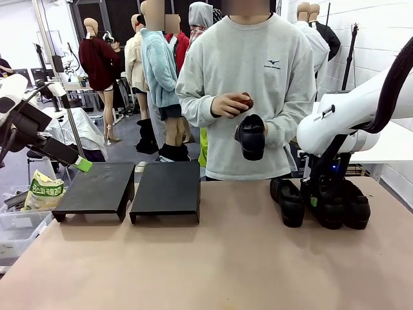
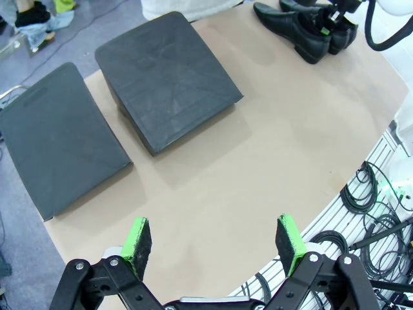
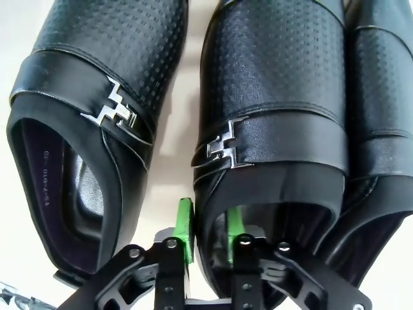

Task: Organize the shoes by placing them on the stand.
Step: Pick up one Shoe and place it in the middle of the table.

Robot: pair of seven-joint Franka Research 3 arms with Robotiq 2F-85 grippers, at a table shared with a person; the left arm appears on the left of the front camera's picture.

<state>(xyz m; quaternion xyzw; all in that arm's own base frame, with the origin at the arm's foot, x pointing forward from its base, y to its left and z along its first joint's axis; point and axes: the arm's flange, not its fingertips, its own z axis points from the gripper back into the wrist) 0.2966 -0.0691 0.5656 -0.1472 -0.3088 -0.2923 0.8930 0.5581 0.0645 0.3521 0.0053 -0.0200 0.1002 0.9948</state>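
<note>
3 shoes (image 1: 288, 201) side by side on tan table (image 1: 213, 258), robot's right end: glossy black, rounded toes. Right wrist view adds perforated vamp, silver buckle (image 3: 222, 148). Right gripper (image 3: 208, 236) pinches collar wall of middle shoe (image 3: 271, 129). 4th shoe (image 1: 251, 137) held up by person (image 1: 251, 64). 2 matte black stands (image 2: 168, 81). Left gripper (image 2: 216, 242) jaws wide apart.

Front view across table (image 1: 213, 258) toward person (image 1: 245, 97), left wrist high above, right wrist close on shoes (image 3: 271, 97), shared by all

free: table (image 1: 213, 265) middle and front | blocked: stands (image 1: 166, 187) far-left, shoes (image 1: 289, 203) far-right
</note>
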